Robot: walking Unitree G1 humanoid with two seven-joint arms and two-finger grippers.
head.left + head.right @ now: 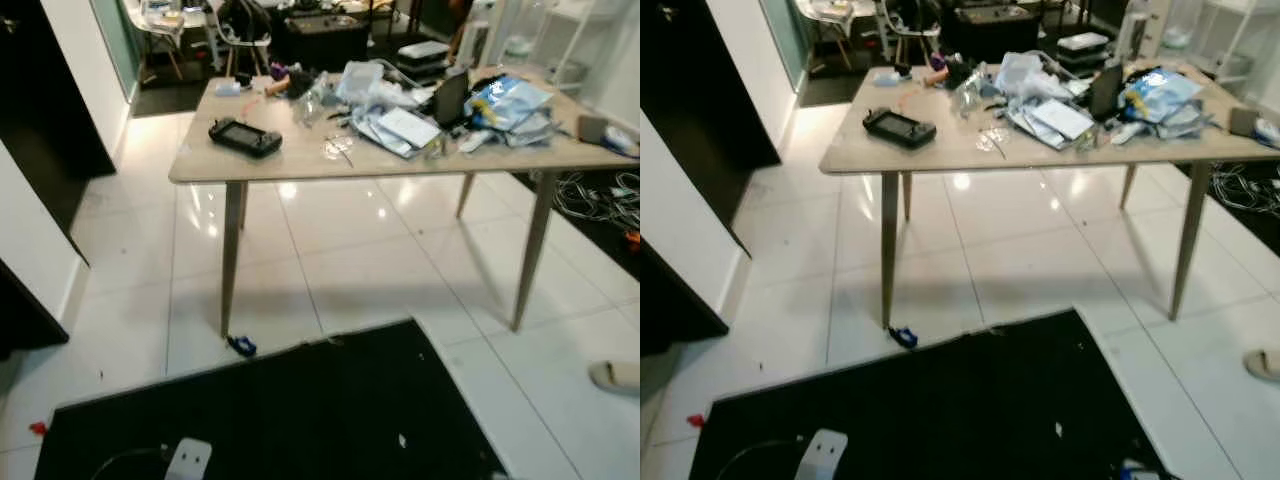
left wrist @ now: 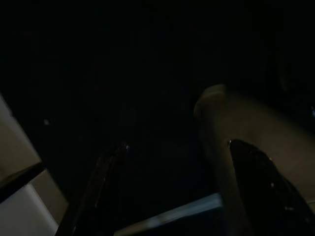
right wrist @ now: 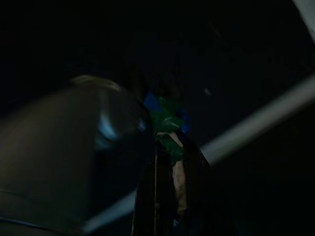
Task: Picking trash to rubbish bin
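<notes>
- The right gripper [image 3: 172,196] has its two long black fingers [image 3: 147,206] clenched together on a crumpled green and blue wrapper [image 3: 165,120].
- The wrapper sticks out past the fingertips, and a pale strip of it runs back between the fingers.
- Beside those fingers, on one side, is a large grey rounded shape [image 3: 54,157], too dim and blurred to identify. Beyond the fingertips a pale straight band [image 3: 261,118] crosses the dark background.
- The left gripper [image 2: 182,196] has its fingers [image 2: 268,187] released and spread wide, with nothing between them.
- A pale, dull cylinder-like form [image 2: 236,128] lies just beside one left finger. A light-coloured edge [image 2: 19,167] sits outside the other. The rest is too dark to make out.
- From the head views, a small blue scrap [image 1: 241,346] lies on the white tiled floor [image 1: 340,260], just beside the near leg of the light wooden table [image 1: 300,160] and at the edge of a black mat [image 1: 300,410].
- A tiny red scrap [image 1: 38,428] lies on the tiles off the mat's left corner.
- On the table are a black handheld game console [image 1: 245,137] near its left end and a heap of papers and plastic bags [image 1: 400,125] spread over the middle and right.
- A beige slipper [image 1: 618,375] rests on the tiles at the far right.
</notes>
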